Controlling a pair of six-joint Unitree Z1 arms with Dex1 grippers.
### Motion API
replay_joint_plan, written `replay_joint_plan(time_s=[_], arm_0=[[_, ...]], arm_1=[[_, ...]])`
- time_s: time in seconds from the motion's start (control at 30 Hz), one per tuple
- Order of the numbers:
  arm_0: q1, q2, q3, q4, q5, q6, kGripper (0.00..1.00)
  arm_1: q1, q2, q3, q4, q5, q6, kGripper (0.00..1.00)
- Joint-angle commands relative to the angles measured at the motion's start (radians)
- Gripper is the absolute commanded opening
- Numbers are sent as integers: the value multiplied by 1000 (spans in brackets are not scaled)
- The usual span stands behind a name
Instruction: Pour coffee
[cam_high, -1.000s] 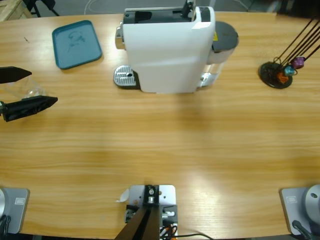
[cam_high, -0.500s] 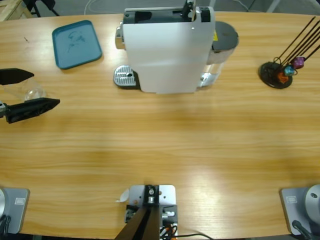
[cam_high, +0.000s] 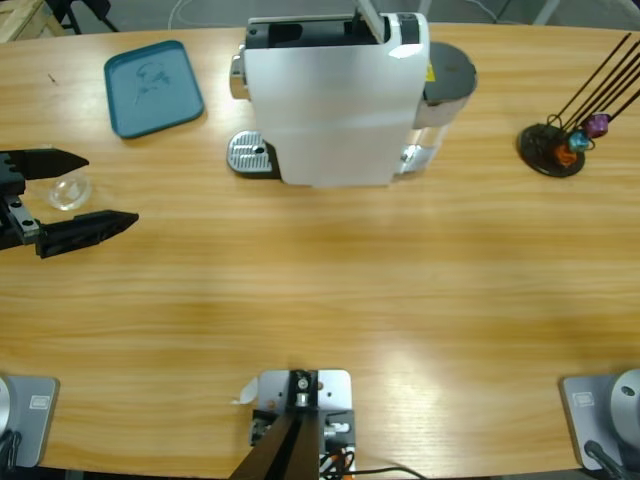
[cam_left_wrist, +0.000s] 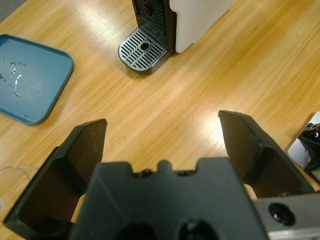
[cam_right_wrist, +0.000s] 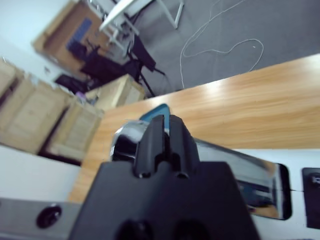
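Reaching in from the side edge of the counter (cam_high: 330, 280), the left gripper (cam_high: 95, 190) has its two black jaws spread wide apart with nothing clamped between them. A small clear glass (cam_high: 68, 190) stands on the wood between those jaws, closer to the farther one and touching neither as far as I can see; whether any coffee lies in it I cannot tell from here. Beyond the jaw tips, well apart from them, sits the white coffee machine (cam_high: 335, 100) with its round metal drip grate (cam_high: 250, 155) at the foot. In the left wrist view the same grate (cam_left_wrist: 143, 48) lies ahead of the open jaws, and the teal tray (cam_left_wrist: 27, 77) lies off to one side of them, with a few wet streaks on its floor. The tray (cam_high: 153, 87) is near the glass but apart from it. At the far end of the counter a black capsule stand (cam_high: 555, 145) holds a few coloured capsules on thin rods. The right gripper (cam_right_wrist: 162, 137) is up at the top of the machine, its jaws pressed together with no gap showing, over a shiny chrome lever (cam_right_wrist: 125, 142) just beneath their tips.
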Motion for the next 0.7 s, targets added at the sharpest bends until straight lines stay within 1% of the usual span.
replay_joint_plan(time_s=[0.03,0.17,0.4,0.6,0.7], arm_0=[[-9,-26,29,4,24,-6,968],[-8,-40,36,20,26,-8,968],[-8,-34,32,21,27,-7,968],[-2,-29,29,20,28,-6,968],[-2,-28,29,20,28,-7,968]], arm_1=[[67,198,-46,145,23,-117,0],[69,254,-42,147,31,-133,0],[73,329,-20,188,94,-151,0],[80,381,-23,337,121,-115,0],[80,393,-26,368,128,-99,0]])
